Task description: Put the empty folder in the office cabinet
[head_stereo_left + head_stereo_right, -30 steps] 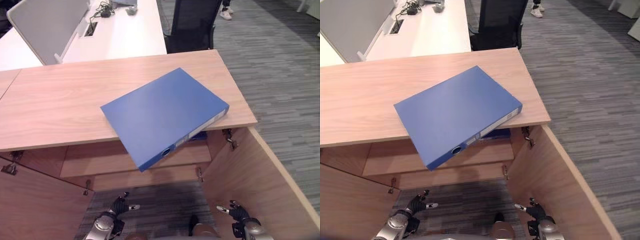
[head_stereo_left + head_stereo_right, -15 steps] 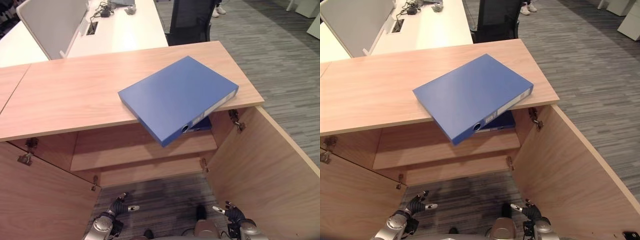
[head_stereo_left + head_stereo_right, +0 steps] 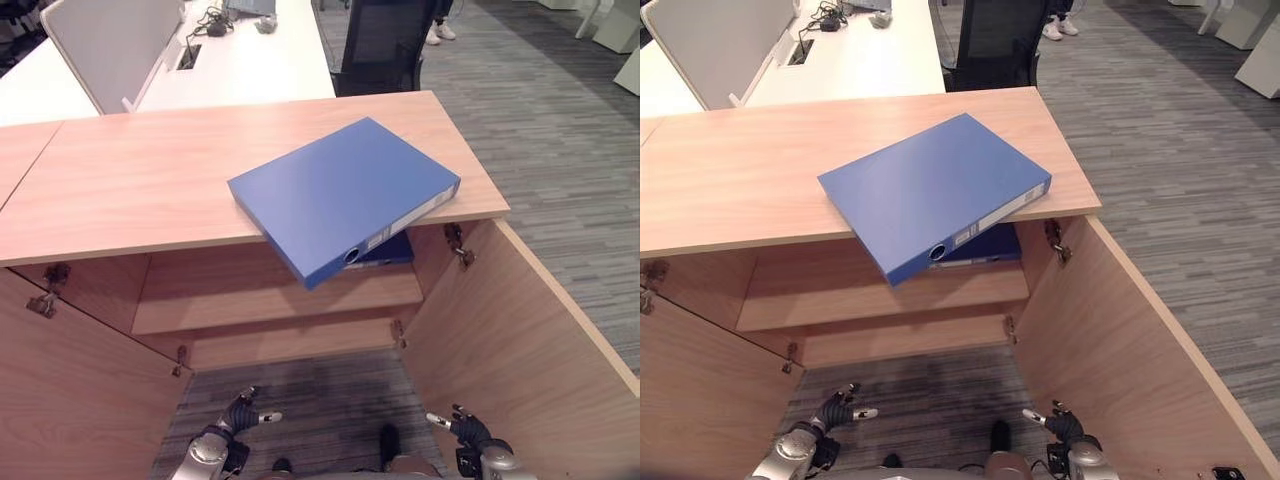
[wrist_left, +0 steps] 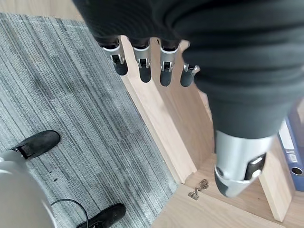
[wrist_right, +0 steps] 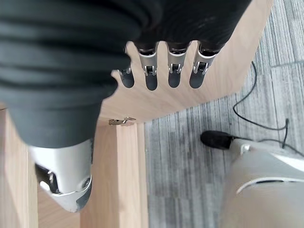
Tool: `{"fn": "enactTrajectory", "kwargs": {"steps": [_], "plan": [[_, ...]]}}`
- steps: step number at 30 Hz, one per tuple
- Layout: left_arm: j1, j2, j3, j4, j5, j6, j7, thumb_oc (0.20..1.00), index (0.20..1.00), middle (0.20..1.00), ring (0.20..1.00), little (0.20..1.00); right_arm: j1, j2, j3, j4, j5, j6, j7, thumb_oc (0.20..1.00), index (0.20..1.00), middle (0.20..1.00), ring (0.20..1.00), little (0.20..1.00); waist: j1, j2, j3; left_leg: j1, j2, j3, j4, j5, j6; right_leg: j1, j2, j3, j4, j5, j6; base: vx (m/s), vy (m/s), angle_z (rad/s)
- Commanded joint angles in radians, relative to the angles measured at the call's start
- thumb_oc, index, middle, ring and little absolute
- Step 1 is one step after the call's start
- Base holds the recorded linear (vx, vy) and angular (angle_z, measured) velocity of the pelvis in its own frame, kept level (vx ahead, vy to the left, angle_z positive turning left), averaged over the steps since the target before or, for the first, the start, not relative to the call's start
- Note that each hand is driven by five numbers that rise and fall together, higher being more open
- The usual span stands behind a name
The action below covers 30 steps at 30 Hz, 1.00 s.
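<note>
A blue folder (image 3: 340, 195) lies flat on the wooden cabinet top (image 3: 140, 180), its spine corner overhanging the front edge above the open compartment. Both cabinet doors stand open. A second blue folder (image 3: 390, 250) lies on the upper shelf (image 3: 270, 295) just under the overhang. My left hand (image 3: 232, 418) hangs low at the bottom of the left eye view, fingers straight and holding nothing. My right hand (image 3: 468, 432) hangs low on the right beside the open right door (image 3: 520, 330), also open and holding nothing. Both hands are far below the folder.
The left door (image 3: 70, 390) swings out at the lower left. Behind the cabinet stands a white desk (image 3: 240, 60) with a grey divider panel (image 3: 105, 45), and a black office chair (image 3: 385, 40). A person's white shoes (image 3: 440, 30) show on the grey carpet (image 3: 560, 120) at the back.
The whole picture shifted as the camera moved: the cabinet and folder sit differently in the frame. The folder stays on the cabinet top and both hands stay low.
</note>
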Motion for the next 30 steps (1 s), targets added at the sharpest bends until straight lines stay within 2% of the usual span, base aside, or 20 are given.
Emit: {"fn": "enactTrajectory", "kwargs": {"steps": [1, 19, 25, 30], "plan": [[-0.036, 0.019, 0.005, -0.011, 0.017, -0.025, 0.0, 1.0, 1.0, 1.0, 1.0, 1.0, -0.017, 0.008, 0.027, -0.015, 0.023, -0.021, 0.005, 1.0, 1.0, 1.0, 1.0, 1.0, -0.005, -0.043, 0.023, -0.035, -0.074, -0.023, 0.014, -0.025, 0.008, 0.078, -0.042, -0.013, 0.1, -0.141, 0.056, 0.01, -0.055, 0.06], [-0.019, 0.007, -0.014, -0.03, 0.018, -0.022, -0.012, 1.0, 1.0, 1.0, 1.0, 1.0, -0.009, -0.001, 0.04, -0.033, 0.022, -0.028, 0.008, 1.0, 1.0, 1.0, 1.0, 1.0, 0.0, -0.036, 0.007, -0.026, -0.051, -0.054, 0.002, -0.001, -0.016, 0.128, -0.021, -0.038, 0.032, -0.137, 0.044, -0.01, -0.026, 0.06], [-0.005, 0.028, -0.011, -0.086, 0.027, -0.022, -0.015, 1.0, 1.0, 1.0, 1.0, 1.0, -0.004, -0.043, 0.068, -0.216, -0.055, -0.046, 0.0, 1.0, 1.0, 1.0, 1.0, 1.0, 0.009, -0.039, 0.008, -0.027, -0.05, -0.067, 0.008, -0.002, -0.016, 0.133, -0.021, -0.043, 0.041, -0.143, 0.041, 0.0, -0.006, 0.06], [0.043, 0.058, 0.003, -0.162, 0.065, -0.043, -0.018, 1.0, 1.0, 1.0, 1.0, 1.0, 0.041, -0.154, 0.017, -0.558, -0.215, -0.098, -0.04, 1.0, 1.0, 1.0, 1.0, 1.0, 0.012, -0.038, 0.017, -0.024, -0.046, -0.073, 0.02, -0.011, -0.01, 0.118, -0.025, -0.044, 0.107, -0.17, 0.04, 0.0, -0.005, 0.04]]}}
